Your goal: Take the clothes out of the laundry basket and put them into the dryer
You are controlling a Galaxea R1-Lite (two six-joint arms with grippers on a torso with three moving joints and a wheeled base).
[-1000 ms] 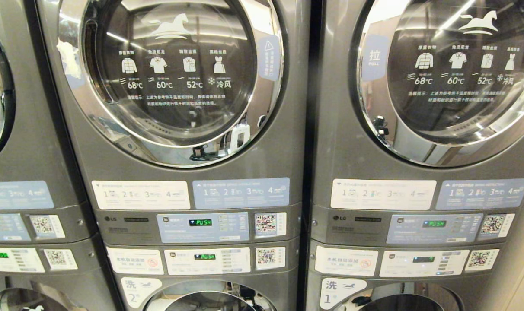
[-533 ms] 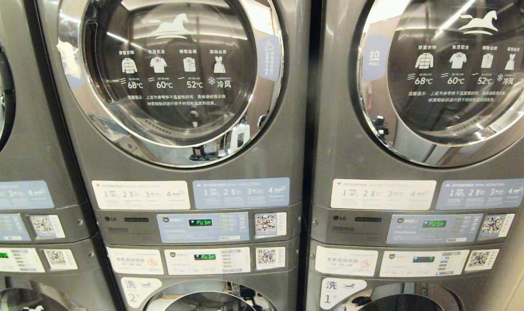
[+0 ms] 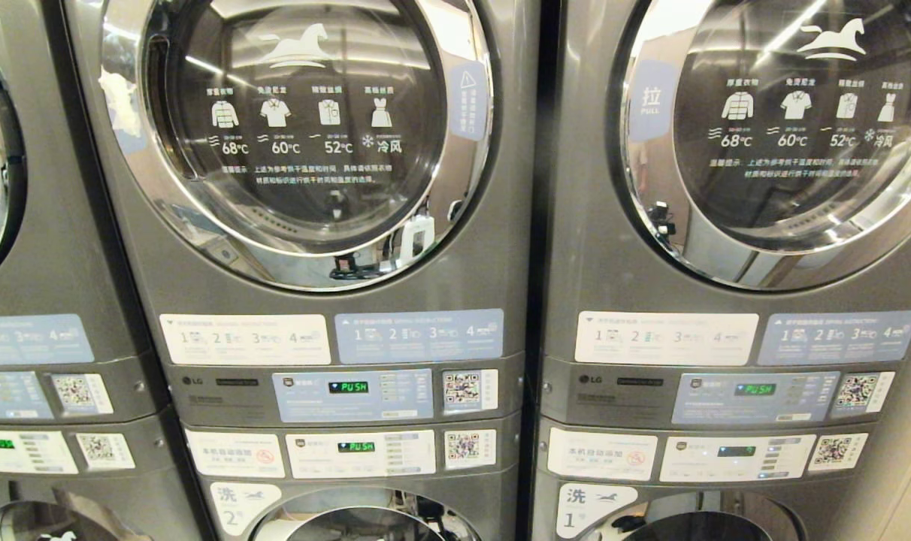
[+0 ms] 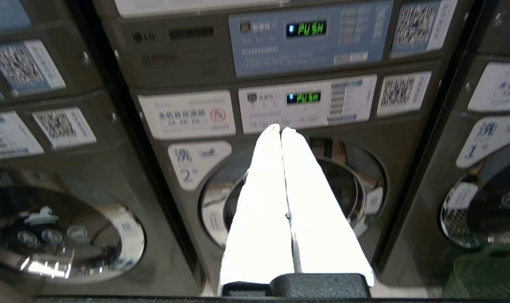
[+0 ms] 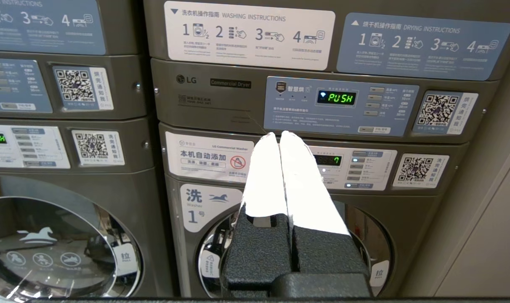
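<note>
Grey steel fronts fill the head view: stacked machines stand side by side, each with a dryer above and a washer below. Partly cut off at the left edge stands a third stack point(image 3: 42, 248). Next comes the middle dryer point(image 3: 305, 135), its round chrome-rimmed door shut, the glass printed with a white horse and garment icons; under it a control panel point(image 3: 352, 394) glows green with "PUSH". To the right stands the second dryer point(image 3: 779, 135), door likewise shut, a "PULL" label on its left rim, and its own lit panel point(image 3: 755, 397) beneath. Neither arm shows in the head view.

From the left wrist view, the left pincer point(image 4: 281, 128) hangs in front of the washer marked 2 point(image 4: 293, 193), its white fingers point(image 4: 263, 198) pressed together from base to tip, clenched on nothing and touching nothing. A green mesh object point(image 4: 486, 273) peeks in at the corner of that view; whether it is the laundry basket cannot be told, and no clothes can be made out.

From the right wrist view, the right pincer point(image 5: 279, 134) hangs before the washer marked 1 point(image 5: 297, 244), fingers point(image 5: 265, 176) also clenched together, empty and clear of the machine.
</note>
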